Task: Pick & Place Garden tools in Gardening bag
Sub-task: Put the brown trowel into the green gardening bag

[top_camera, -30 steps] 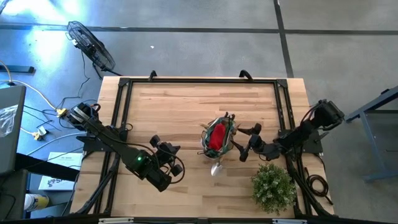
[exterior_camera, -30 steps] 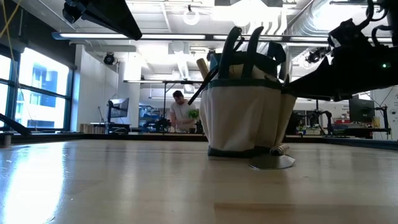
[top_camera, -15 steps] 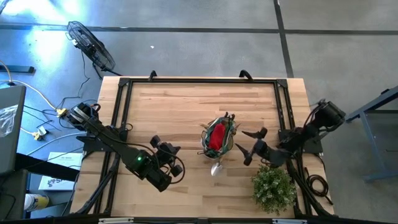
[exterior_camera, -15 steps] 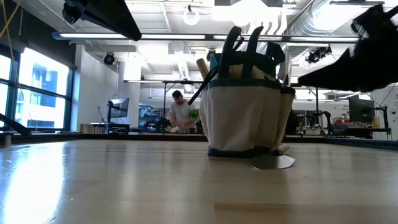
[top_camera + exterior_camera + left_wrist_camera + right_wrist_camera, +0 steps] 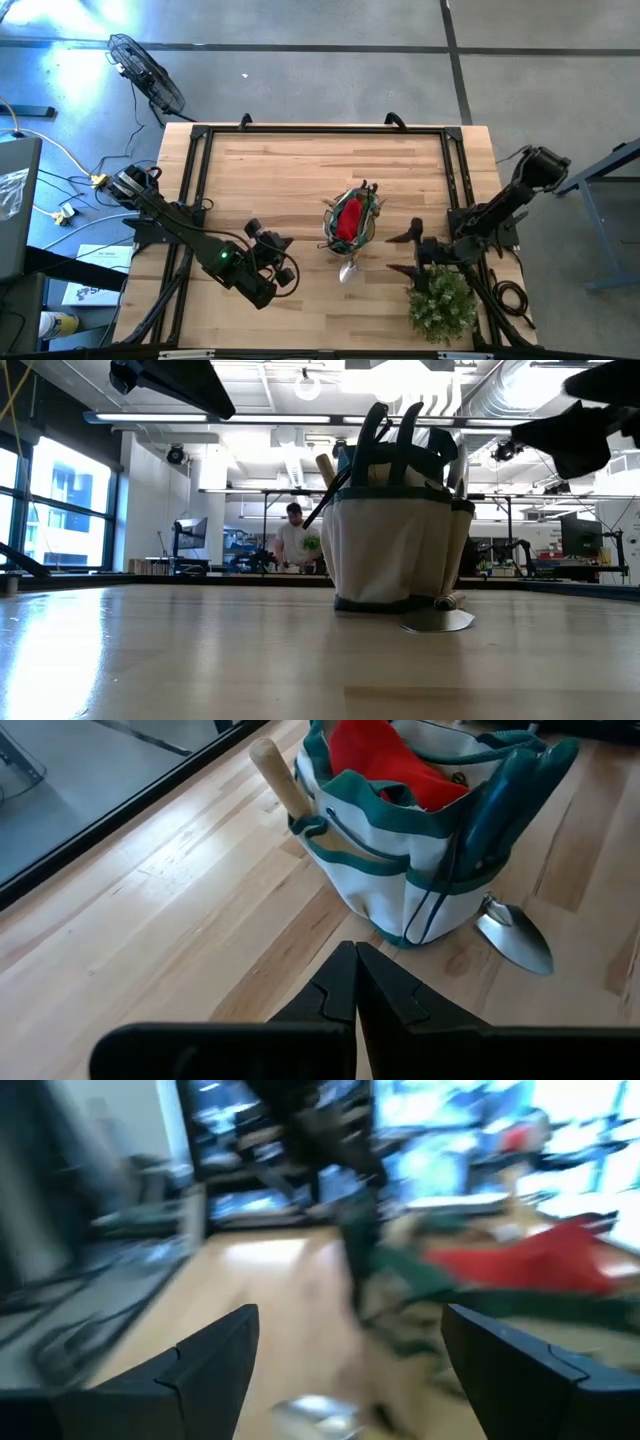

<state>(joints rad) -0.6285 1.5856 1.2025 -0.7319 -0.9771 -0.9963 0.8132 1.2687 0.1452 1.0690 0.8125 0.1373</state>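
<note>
My right pincer [image 5: 404, 253], wide open and empty, has drawn back from the gardening bag [image 5: 350, 222]; left pincer [image 5: 355, 982] closed, idle; trowel [image 5: 348, 268] remains on the desk [image 5: 270, 180].

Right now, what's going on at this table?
A two-arm robot is packing garden tools into the gardening bag at mid-table. The bag already holds a red fabric piece and a wooden-handled tool; a silver trowel lies on the table against its base. The right gripper is open and empty between the bag and the potted plant. The left gripper is shut, holding nothing, pointed at the bag.
</note>
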